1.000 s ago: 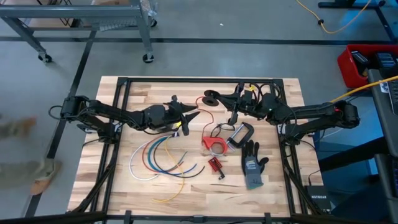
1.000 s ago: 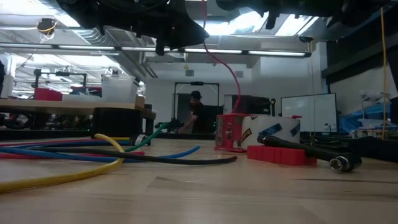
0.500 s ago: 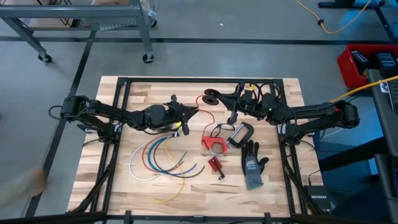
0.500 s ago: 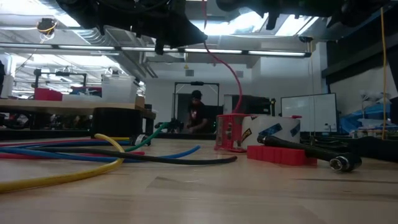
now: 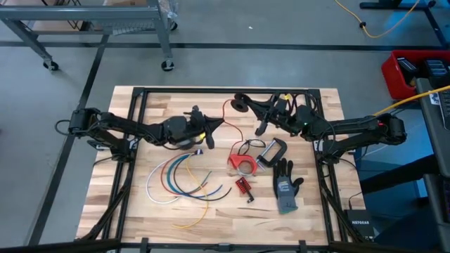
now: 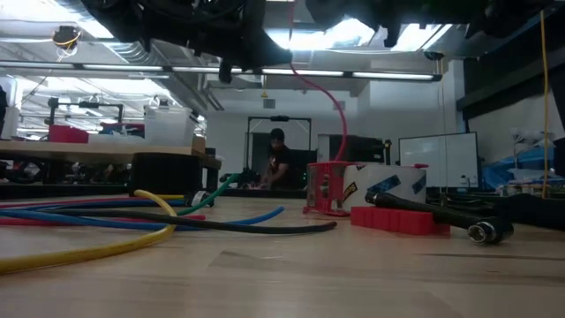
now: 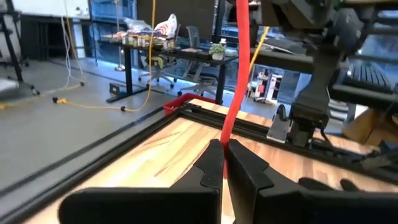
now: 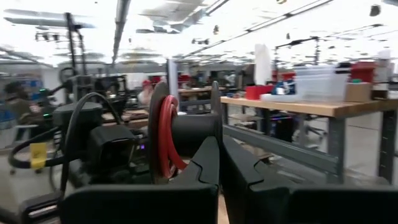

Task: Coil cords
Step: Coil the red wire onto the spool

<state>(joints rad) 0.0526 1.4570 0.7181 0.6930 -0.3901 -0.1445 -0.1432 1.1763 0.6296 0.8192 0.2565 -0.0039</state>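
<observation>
A red cord (image 5: 226, 116) runs from a black spool (image 5: 241, 105), over the far middle of the table, past my left gripper (image 5: 214, 128) and down to a red tape holder (image 5: 240, 163). The left gripper is shut on this cord. My right gripper (image 5: 249, 107) is shut on the spool, which carries red windings (image 8: 164, 134). In the low view the red cord (image 6: 334, 106) hangs in a curve above the table. Several more cords (image 5: 176, 179), white, blue, red, green and yellow, lie in arcs on the table's left half. My left gripper pinches the red cord (image 7: 225, 134) between its two fingertips (image 7: 208, 165), coming level from the table's left side and lying across the cord. The cord rises from the fingers, clear of the table. My right gripper holds the spool by the rim of one disc (image 8: 214, 115), pinched between its fingers (image 8: 202, 168). It comes about level from the table's right side. The spool is lifted clear of the table.
A black clamp (image 5: 271, 151), a grey glove (image 5: 286, 184) and a small red part (image 5: 242, 186) lie at the right middle of the table. A black frame (image 5: 211, 90) runs along the table's edges. A person (image 6: 278, 159) stands in the room behind.
My left gripper has shut on the red cord without changing place. My right gripper has swung a little toward the far edge, carrying the spool with it.
</observation>
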